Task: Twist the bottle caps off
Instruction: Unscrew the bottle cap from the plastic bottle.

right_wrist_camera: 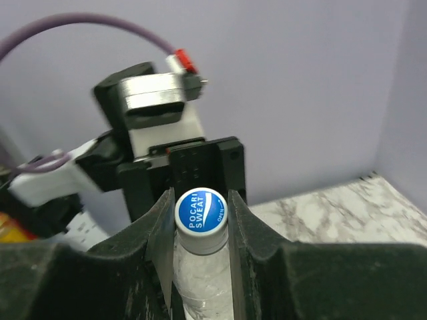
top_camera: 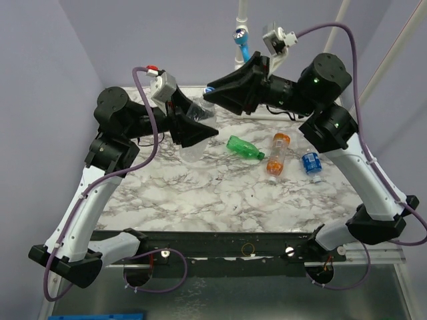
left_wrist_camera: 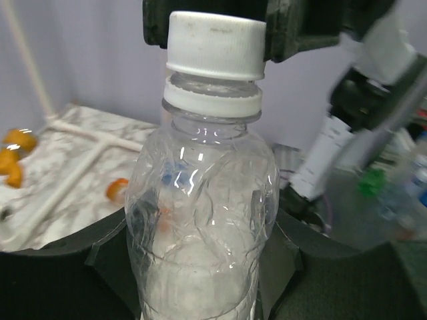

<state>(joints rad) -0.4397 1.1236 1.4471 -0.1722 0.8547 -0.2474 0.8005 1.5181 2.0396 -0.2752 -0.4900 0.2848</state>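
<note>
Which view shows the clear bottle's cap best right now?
Left wrist: the cap is large and side-on, seated above the neck ring. Right wrist shows only its blue printed top, pinched by the right hand. In top external that hand covers it.

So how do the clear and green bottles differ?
The clear bottle is gripped by the left hand and right hand, tilted up; the green bottle lies flat on the table, untouched. The clear one is colourless, the green one tinted. Both are small plastic bottles.
</note>
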